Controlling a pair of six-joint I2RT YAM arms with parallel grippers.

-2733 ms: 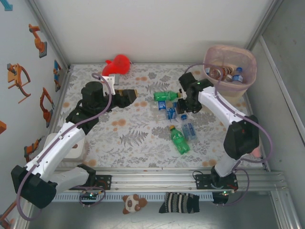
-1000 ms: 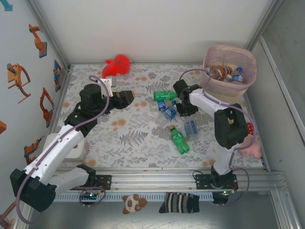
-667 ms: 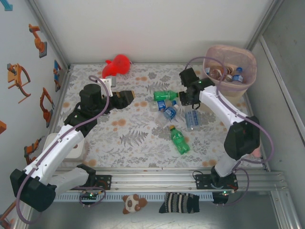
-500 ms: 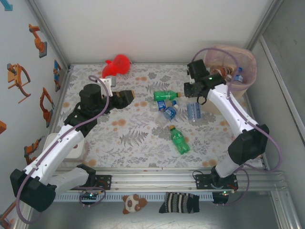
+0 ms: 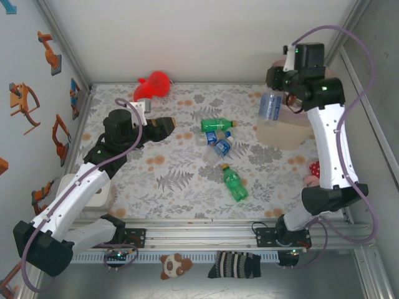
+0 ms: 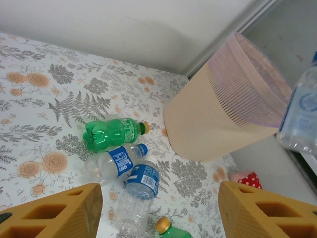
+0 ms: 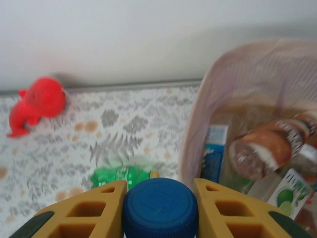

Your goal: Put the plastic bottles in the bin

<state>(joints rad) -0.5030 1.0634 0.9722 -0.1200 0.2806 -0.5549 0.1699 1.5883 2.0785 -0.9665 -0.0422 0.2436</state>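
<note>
My right gripper (image 5: 278, 87) is raised beside the bin (image 5: 282, 133), shut on the neck of a clear blue-labelled bottle (image 5: 270, 106) that hangs at the bin's left rim. In the right wrist view its blue cap (image 7: 160, 208) sits between the fingers (image 7: 84, 213), and the bin (image 7: 237, 79) holds several bottles. On the table lie a green bottle (image 5: 215, 124), two clear blue-labelled bottles (image 5: 212, 136) (image 5: 222, 147) and another green bottle (image 5: 234, 184). My left gripper (image 5: 163, 124) hovers open left of them, with nothing between its fingers (image 6: 54, 213).
A red plush toy (image 5: 153, 86) lies at the back wall. A flat white box (image 5: 100, 193) sits under the left arm. A pink spotted toy (image 5: 313, 169) lies right of the bin's base. Walls close in on three sides.
My right gripper has lifted the blue-labelled bottle off the table and carried it up and right to the bin's rim. The left arm has stayed put.
</note>
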